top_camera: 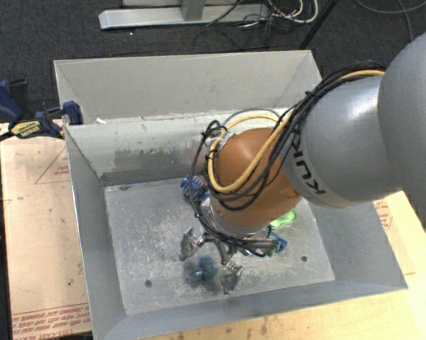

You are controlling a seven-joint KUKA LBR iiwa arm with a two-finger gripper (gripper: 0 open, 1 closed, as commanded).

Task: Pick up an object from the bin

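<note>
Bin-picking rig, seen from bench side. Grey metal bin [91, 213]. Front centre: claw [207, 267] low over floor, fingers apart, straddling small dark blue-grey lump [200, 271]. Lump sits on floor, not clamped, not lifted. Right, under arm: green piece [285, 217], blue piece [278, 246]. My read: approach done, squeeze and lift left.

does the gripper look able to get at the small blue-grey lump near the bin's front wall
Probably yes. The gripper hangs right over the blue-grey lump with its fingers spread either side, and the bin floor around it is bare, so nothing seems in the way.
</note>
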